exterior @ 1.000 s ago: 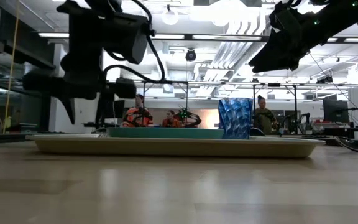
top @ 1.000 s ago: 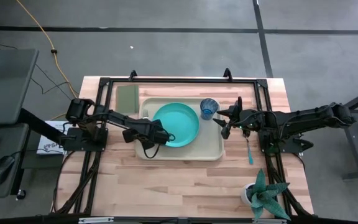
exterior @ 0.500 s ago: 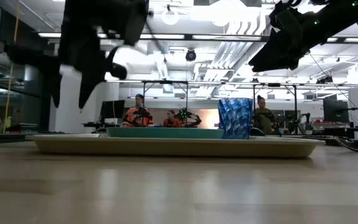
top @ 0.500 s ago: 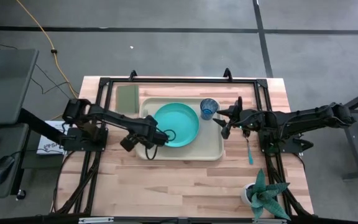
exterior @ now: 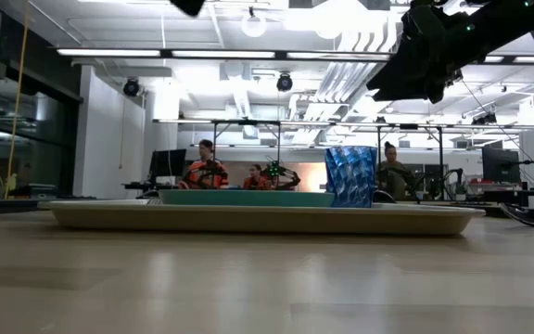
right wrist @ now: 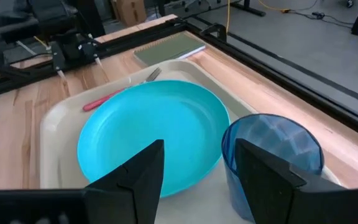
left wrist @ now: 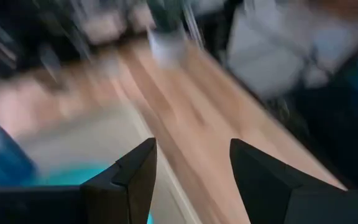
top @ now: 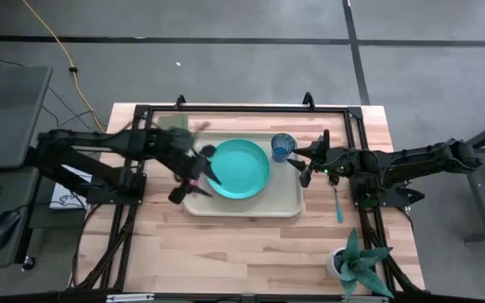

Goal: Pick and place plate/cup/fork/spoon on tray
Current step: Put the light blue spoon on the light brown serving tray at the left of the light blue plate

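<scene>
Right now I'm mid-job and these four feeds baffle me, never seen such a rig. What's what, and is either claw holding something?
Two robot arms work at a wooden table. One camera looks straight down, one sits at table height, and one rides on each wrist. On the tray lie the plate, the cup and the fork. The spoon lies on the table beside the tray. The left gripper is open and empty, blurred in motion over the tray's left end. The right gripper is open and empty, near the cup. A potted plant stands at the table's edge.
</scene>
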`<state>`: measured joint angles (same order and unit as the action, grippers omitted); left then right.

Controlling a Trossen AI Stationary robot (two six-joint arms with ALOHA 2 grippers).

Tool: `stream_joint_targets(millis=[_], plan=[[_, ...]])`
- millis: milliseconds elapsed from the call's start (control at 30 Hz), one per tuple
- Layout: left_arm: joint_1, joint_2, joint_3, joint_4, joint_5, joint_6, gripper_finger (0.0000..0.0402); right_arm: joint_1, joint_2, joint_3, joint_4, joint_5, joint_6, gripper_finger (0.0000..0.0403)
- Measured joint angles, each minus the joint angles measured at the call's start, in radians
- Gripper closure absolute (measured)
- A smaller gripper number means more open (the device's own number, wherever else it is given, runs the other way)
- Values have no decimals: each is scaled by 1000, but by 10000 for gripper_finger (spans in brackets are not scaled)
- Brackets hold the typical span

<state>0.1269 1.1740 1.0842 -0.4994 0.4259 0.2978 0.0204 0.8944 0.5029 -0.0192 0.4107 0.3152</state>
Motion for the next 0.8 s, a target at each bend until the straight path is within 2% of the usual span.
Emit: stream_joint_targets(millis=[100, 200, 300, 433, 533, 667, 733, 800], plan=[[11, -100, -139, 247, -2, -44, 218, 0, -2, 22, -83, -1, 44, 214], [13, -169, -289, 466, -30, -80, 218, 0, 3, 110, -339, 5, 187, 214], [12, -208, -433, 662, -104, -143, 218, 2, 32, 196, -637, -4, 382, 214], [13, -213, -613, 977, -237, -304, 218, 21, 92, 228, -898, -54, 622, 214], [14, -210, -724, 1207, -338, -416, 218, 39, 150, 194, -969, -122, 752, 214], [17, -223, -829, 1418, -438, -511, 218, 65, 223, 146, -989, -234, 837, 214], [17, -237, -854, 1497, -454, -540, 218, 84, 250, 135, -1003, -262, 879, 214], [17, -250, -859, 1506, -457, -549, 218, 110, 267, 136, -1008, -269, 919, 214]])
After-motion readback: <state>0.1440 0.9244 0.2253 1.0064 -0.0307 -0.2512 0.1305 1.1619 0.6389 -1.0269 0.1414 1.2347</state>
